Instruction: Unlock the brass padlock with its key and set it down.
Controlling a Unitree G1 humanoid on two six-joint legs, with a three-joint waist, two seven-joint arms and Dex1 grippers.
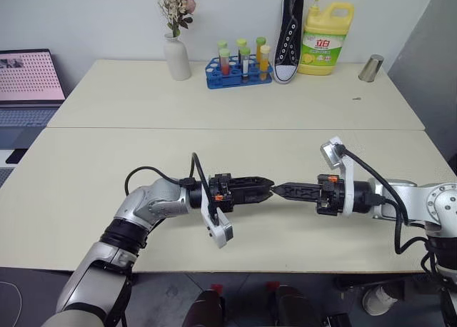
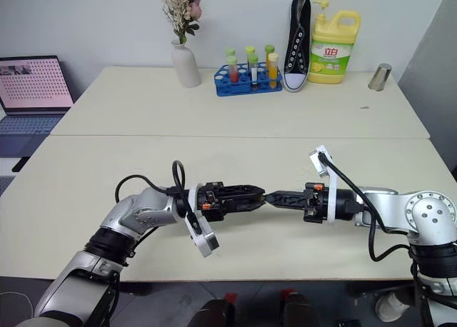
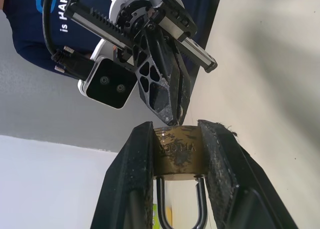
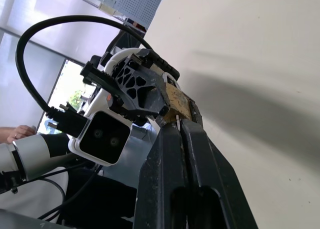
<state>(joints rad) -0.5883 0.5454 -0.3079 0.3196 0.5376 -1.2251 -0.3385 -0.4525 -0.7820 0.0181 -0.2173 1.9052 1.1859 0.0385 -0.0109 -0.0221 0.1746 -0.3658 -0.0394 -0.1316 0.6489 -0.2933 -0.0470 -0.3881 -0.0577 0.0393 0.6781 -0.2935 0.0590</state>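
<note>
Left gripper (image 1: 265,191) clamps my padlock (image 3: 176,150) by its flat brass sides above the table (image 1: 107,170); right gripper (image 1: 280,190), pinched shut, meets its keyhole end. Small, rigid, smooth metal: likely slippery, so grip the body, not the shackle (image 3: 180,204).

white vase (image 1: 177,57), test-tube rack (image 1: 239,75), sneaker (image 1: 288,34), detergent bottle (image 1: 326,40), laptop (image 1: 27,81)

Head stereo looks down over table (image 1: 143,191); wrist cameras close, facing each other.
</note>
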